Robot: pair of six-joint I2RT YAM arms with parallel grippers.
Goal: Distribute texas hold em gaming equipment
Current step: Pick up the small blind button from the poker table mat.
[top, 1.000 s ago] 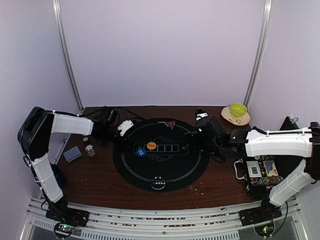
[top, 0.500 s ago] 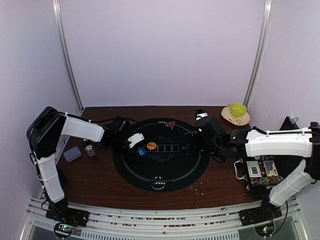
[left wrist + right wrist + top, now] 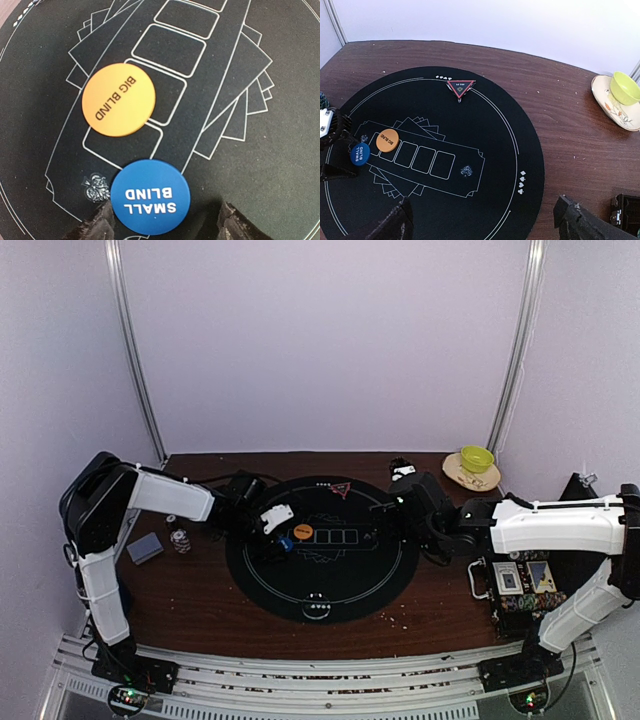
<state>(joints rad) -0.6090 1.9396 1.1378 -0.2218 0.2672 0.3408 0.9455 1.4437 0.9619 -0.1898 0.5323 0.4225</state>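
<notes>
Straddling the round blue "small blind" button disc (image 3: 150, 196) toward the left edge of the round black mat (image 3: 280, 165), the left gripper (image 3: 167, 224) stands unclenched and empty, apparently poised to pinch it away from the round orange "big blind" disc (image 3: 118, 99) just beside.

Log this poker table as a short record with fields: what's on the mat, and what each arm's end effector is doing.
mat: round, black, mid-table
orange disc: reads BIG BLIND, at the left end of the card outlines
blue disc: reads SMALL BLIND, near the orange disc, not touching it
red triangle: at the mat's far edge
left end effector: open, fingers either side of the blue disc
right end effector: open, empty, above the mat's right side
deck, chips: on wood, left of the mat
</notes>
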